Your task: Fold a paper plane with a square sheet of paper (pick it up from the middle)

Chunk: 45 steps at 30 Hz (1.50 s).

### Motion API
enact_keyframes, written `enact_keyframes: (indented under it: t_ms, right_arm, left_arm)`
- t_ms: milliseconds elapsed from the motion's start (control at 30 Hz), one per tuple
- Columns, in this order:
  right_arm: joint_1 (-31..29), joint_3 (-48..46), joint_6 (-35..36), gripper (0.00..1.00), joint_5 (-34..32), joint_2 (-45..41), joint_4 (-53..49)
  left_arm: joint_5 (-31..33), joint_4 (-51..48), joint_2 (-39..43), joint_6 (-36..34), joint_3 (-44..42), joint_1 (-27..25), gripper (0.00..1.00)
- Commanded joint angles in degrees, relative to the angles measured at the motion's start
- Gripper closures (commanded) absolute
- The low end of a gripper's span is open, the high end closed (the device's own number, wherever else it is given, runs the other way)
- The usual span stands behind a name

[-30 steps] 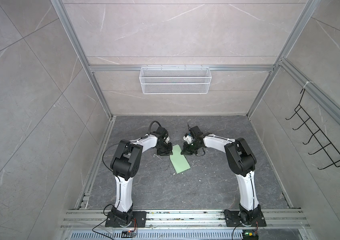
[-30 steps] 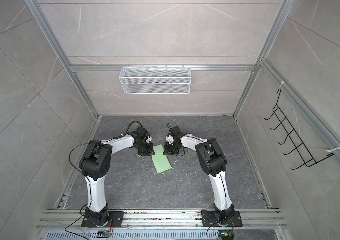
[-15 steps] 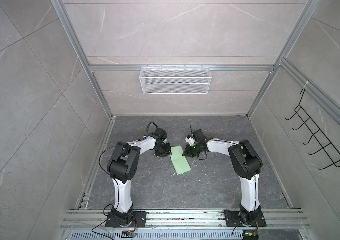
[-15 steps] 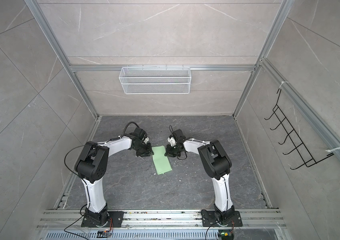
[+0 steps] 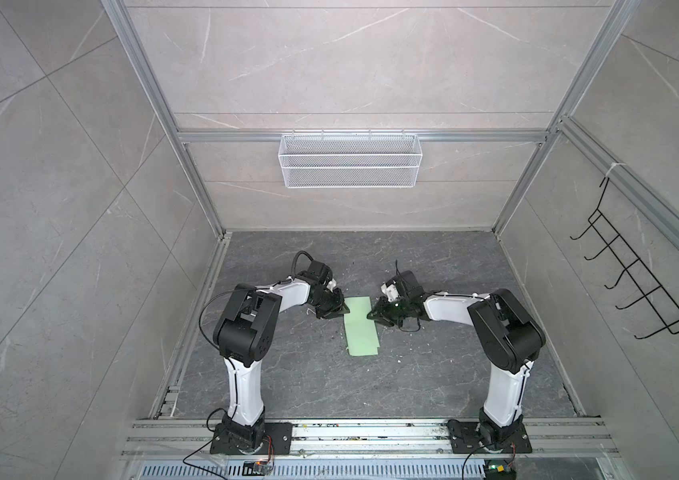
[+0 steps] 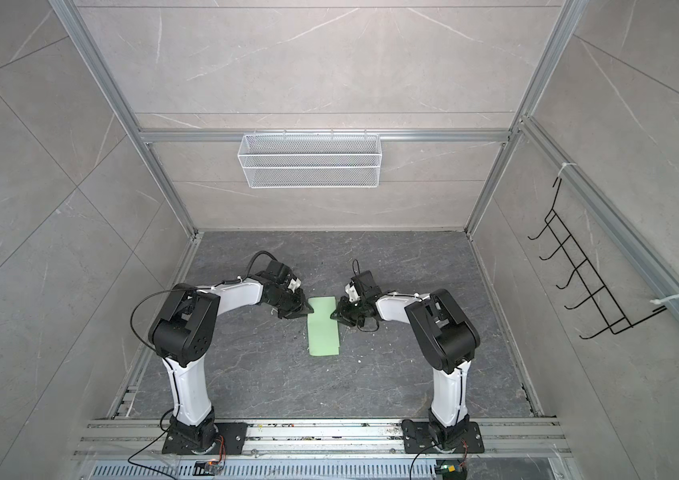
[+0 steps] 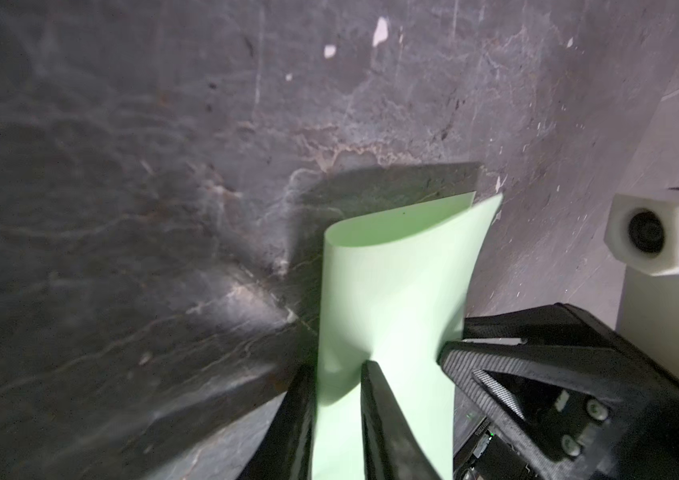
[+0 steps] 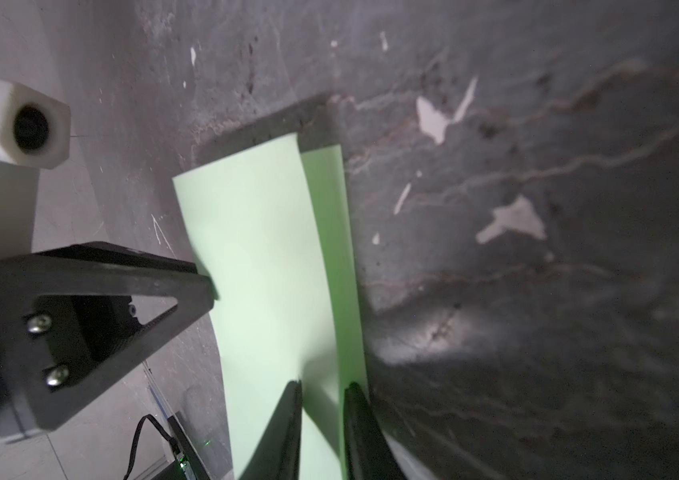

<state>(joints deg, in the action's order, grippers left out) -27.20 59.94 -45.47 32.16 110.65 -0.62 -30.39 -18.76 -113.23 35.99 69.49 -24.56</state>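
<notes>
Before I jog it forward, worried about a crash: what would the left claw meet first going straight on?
The folded green paper, right at the tips of the left claw; past that, seemingly the right claw facing it, though depth is unclear.

Pale grey tiled walls [image 5: 350, 62] enclose a dark, veined stone floor [image 5: 433, 374] — a white wire basket [image 5: 349, 160] hangs on the back wall, a black hook rack [image 5: 639, 261] on the right-hand wall.

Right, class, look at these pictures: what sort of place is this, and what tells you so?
Most likely a robot lab's test booth: a left arm and a right arm mounted on a metal rail, tiled walls in a metal frame, and a folded green paper lying between the arms.
</notes>
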Motion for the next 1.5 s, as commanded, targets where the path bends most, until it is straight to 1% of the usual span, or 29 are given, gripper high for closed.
enact_keyframes:
  t_ms: [0,167,300,467,700,900,1100,1267,1467]
  right_arm:
    - [1.5,3.3,1.3,0.76,3.0,0.8,-2.0]
    - [1.8,7.6,5.8,0.78,4.4,2.7,-7.0]
    - [1.8,9.2,7.5,0.79,1.4,3.5,-11.3]
    - [1.9,10.6,9.3,0.76,-2.8,3.6,-14.1]
    - [1.9,15.2,12.4,0.73,-3.0,7.5,-18.9]
    - [1.9,17.6,13.7,0.71,-3.5,9.5,-20.5]
    - [1.8,18.1,14.6,0.73,-3.8,10.8,-22.3]
    - [1.8,17.8,15.6,0.74,-5.4,10.9,-23.7]
    - [1.8,17.6,15.9,0.74,-5.5,11.7,-24.2]
  left_arm:
    - [-0.2,-5.5,-1.1,-5.2,2.4,-0.1,0.78]
    - [2.1,-9.7,-3.0,-8.1,5.2,-0.1,0.79]
    - [2.6,-12.2,-4.7,-10.4,7.4,-0.1,0.79]
    - [3.6,-14.5,-5.5,-13.0,8.5,-0.1,0.78]
    - [6.2,-17.6,-6.4,-15.7,11.0,-1.3,0.76]
    - [10.2,-21.2,-7.1,-17.9,13.5,-2.6,0.76]
    - [13.0,-23.6,-8.2,-19.0,15.9,-4.3,0.75]
    - [14.8,-24.9,-8.9,-19.6,17.4,-5.3,0.75]
    - [16.2,-26.2,-9.2,-20.8,18.7,-6.2,0.74]
